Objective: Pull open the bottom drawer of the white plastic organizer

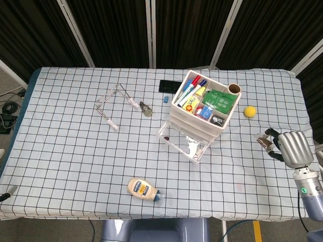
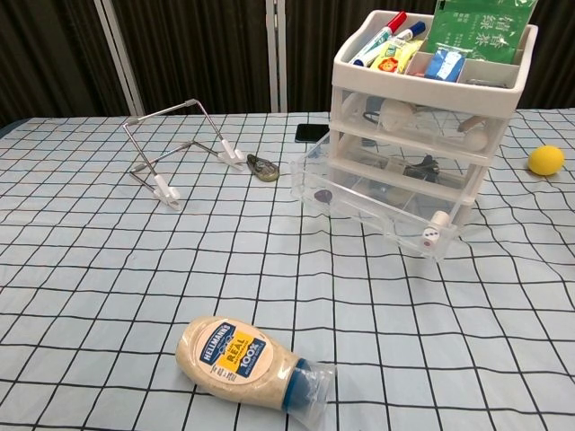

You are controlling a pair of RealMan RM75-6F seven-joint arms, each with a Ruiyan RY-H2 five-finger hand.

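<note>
The white plastic organizer [image 1: 187, 117] [image 2: 422, 85] stands right of the table's middle, its top tray filled with markers and packets. Its clear bottom drawer [image 1: 177, 142] [image 2: 377, 211] sticks out toward the front left, well past the two drawers above, and a small die lies inside it. My right hand [image 1: 285, 147] hovers near the table's right edge, far from the organizer, with its fingers loosely bent and nothing in them. Only a thin grey sliver at the lower left edge of the head view may belong to my left hand [image 1: 4, 194]. The chest view shows neither hand.
A mayonnaise bottle [image 1: 144, 189] [image 2: 247, 356] lies on its side near the front edge. A wire stand [image 1: 113, 106] [image 2: 175, 153] and a small metal item [image 1: 146, 109] [image 2: 263, 167] sit left of the organizer. A phone [image 1: 167, 86] lies behind it and a yellow ball [image 1: 250, 111] [image 2: 545, 160] to its right.
</note>
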